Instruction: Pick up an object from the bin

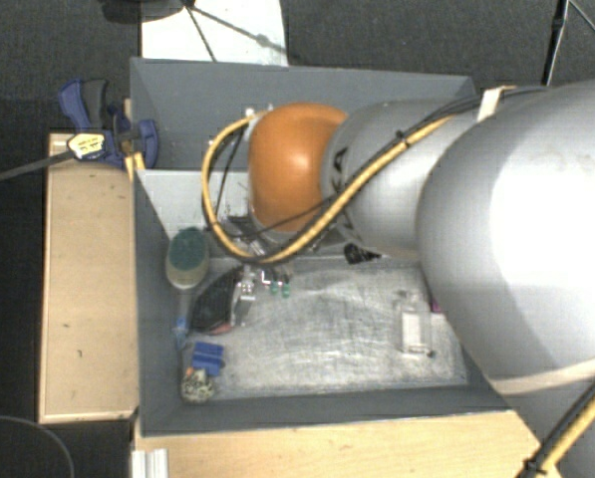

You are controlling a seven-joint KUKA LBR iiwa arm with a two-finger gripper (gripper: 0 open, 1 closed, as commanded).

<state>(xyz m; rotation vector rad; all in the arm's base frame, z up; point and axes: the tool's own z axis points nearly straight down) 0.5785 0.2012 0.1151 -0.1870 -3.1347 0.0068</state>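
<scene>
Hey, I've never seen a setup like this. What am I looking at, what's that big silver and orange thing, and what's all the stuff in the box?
This is one picture from a camera looking down, slightly from the side, on a grey metal bin. The big silver shape coming in from the right is a robot arm. The orange cover and the yellow cable are parts of it. Its gripper is low at the bin's left side, right beside a black oval object. Whether it grips anything, I cannot tell. Also in the bin are a round green-topped thing, a small blue piece, a mottled ball in the near left corner, and a pale clear piece further right.
</scene>
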